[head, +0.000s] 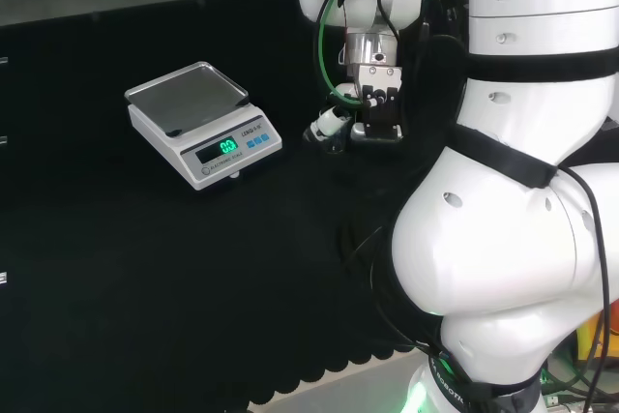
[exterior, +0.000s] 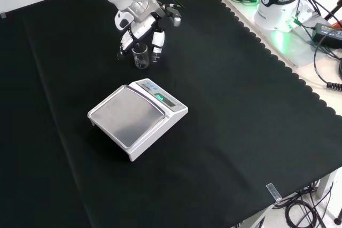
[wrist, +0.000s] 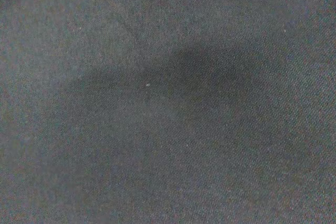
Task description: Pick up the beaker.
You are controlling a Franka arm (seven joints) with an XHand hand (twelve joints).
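The beaker [exterior: 141, 56], a small piece of clear glass, stood upright on the black cloth of the desk [exterior: 240, 110], just beyond the far corner of the scale [exterior: 137, 119] in the front view. The hand [exterior: 140, 29] hung directly above and slightly behind it, fingers pointing down around the beaker's rim; one white fingertip [exterior: 157, 41] came down just beside the beaker on its right, and darker fingers stood at its left.

In the head view the beaker [head: 336, 142] sat to the right of the scale [head: 204, 124], low in front of the hand [head: 372, 103], barely visible against the cloth. That view showed the scale's lit green display facing the camera, which the front view showed only at an angle. The front view gave the clear outline of the glass and the gap between it and the scale. The wrist view showed the cloth [wrist: 168, 129] with a soft shadow across it.

The fingers looked loosely spread and bracketed the beaker. Whether any of them touched the glass could not be told.
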